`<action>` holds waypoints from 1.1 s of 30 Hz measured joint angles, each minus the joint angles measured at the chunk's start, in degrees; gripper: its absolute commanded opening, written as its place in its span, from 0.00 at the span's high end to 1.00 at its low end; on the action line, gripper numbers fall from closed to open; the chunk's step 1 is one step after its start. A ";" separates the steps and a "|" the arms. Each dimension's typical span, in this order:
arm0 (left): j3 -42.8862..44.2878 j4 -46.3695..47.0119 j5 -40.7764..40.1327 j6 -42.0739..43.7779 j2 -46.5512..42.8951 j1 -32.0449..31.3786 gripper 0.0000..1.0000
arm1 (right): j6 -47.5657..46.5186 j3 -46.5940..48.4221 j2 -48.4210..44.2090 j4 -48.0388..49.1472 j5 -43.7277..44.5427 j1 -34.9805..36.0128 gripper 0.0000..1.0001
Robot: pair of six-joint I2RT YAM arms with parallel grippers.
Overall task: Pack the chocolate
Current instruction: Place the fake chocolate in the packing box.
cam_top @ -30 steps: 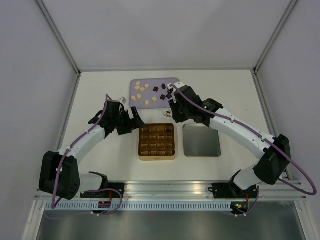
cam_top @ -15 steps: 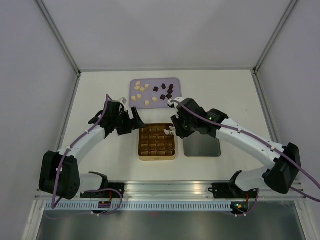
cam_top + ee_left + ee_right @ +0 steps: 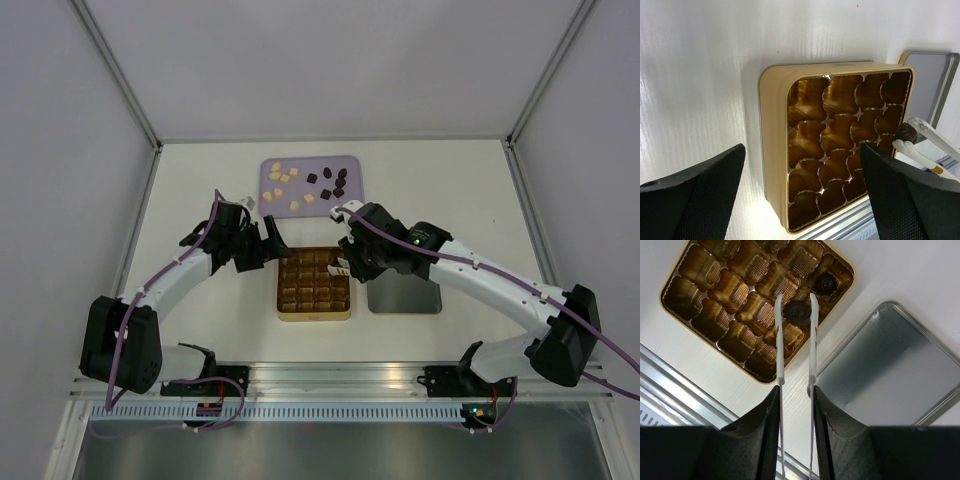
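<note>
From above, the left gripper [image 3: 272, 243] gapes wide just left of the gold tin [image 3: 313, 317], and loose chocolate [image 3: 283, 180] lies on a tray [image 3: 318, 162] beyond both tools. Left wrist: the tin sits between its spread fingers [image 3: 700, 185]. Right wrist: the right gripper [image 3: 795, 395] clamps tweezers [image 3: 779, 340], which pinch a dark piece [image 3: 797, 311] ahead, over the tin; another piece [image 3: 826, 283] fills a corner cell.
</note>
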 measured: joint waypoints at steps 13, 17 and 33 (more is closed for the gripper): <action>0.00 0.00 0.24 0.02 0.00 -0.02 0.00 | -0.24 -0.22 2.25 0.61 1.88 0.59 0.81; 0.00 -0.02 0.24 0.02 0.00 -0.02 0.01 | -0.26 -0.31 2.89 1.03 2.03 0.74 0.81; 0.00 -0.02 0.24 0.04 -0.02 -0.02 0.00 | -0.24 -0.70 3.91 1.99 3.48 0.96 0.80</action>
